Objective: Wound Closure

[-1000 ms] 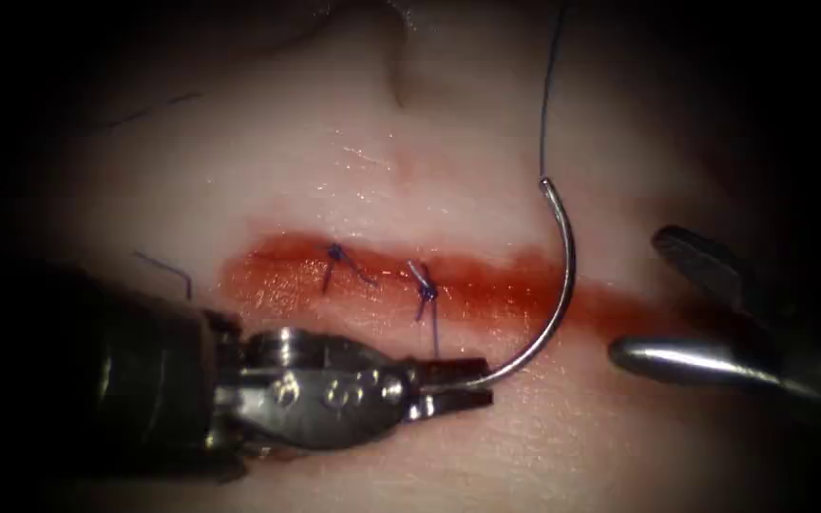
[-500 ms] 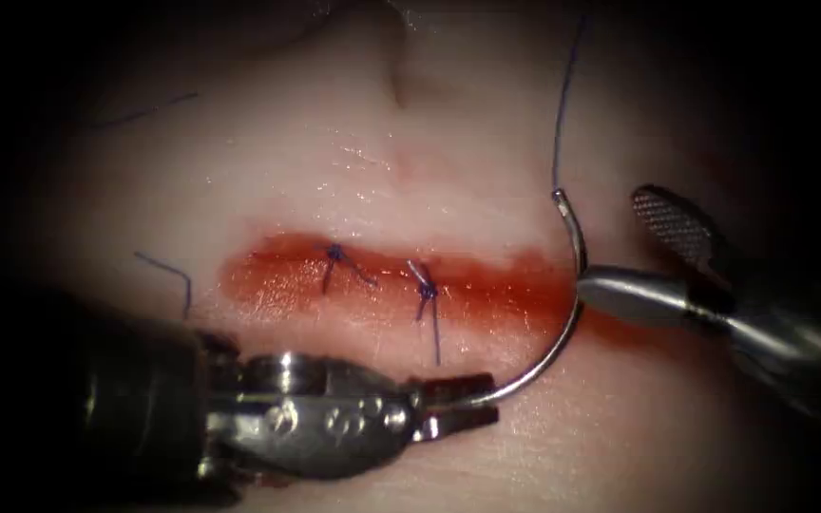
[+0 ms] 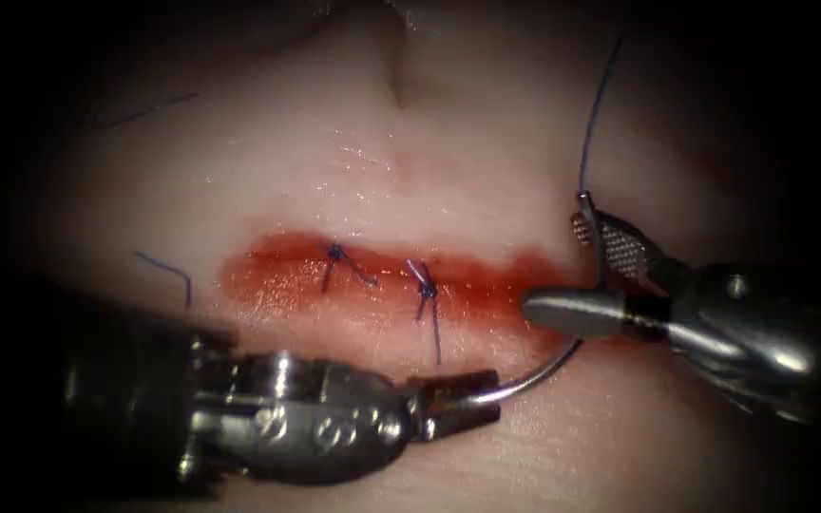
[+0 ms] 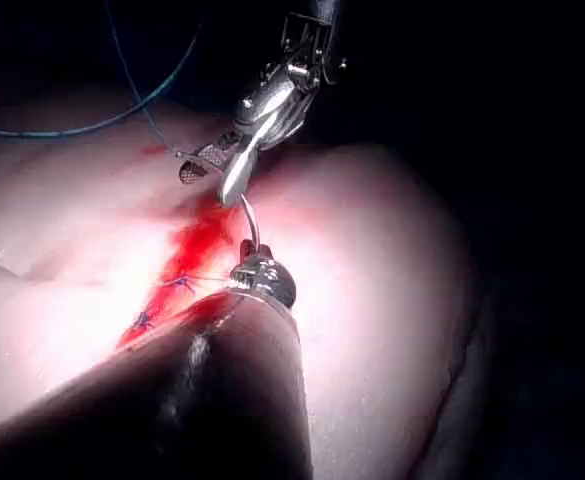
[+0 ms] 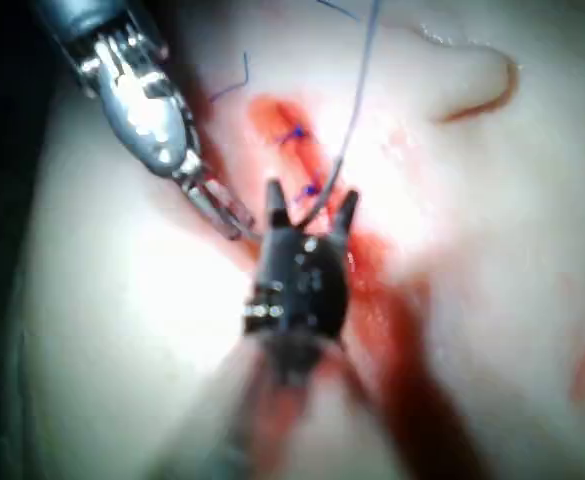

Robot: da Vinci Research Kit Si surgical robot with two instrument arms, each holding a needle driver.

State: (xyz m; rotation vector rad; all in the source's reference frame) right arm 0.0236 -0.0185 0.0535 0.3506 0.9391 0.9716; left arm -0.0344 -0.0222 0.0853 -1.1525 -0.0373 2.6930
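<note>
Our left claw (image 3: 458, 399) pinches the needle (image 3: 544, 366) near its tip end, holding it clear above the tissue (image 3: 334, 171), just near of the cut (image 3: 382, 285). Our right claw (image 3: 586, 271) stands spread around the needle's far end, where the thread (image 3: 596, 114) joins, placed to grasp it.

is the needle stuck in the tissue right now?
No: the needle arcs free above the tissue, its tip end held by the left tool.

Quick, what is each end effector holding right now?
Left end effector: shut on the needle near its tip end.
Right end effector: open around the needle's thread end, holding nothing.
</note>
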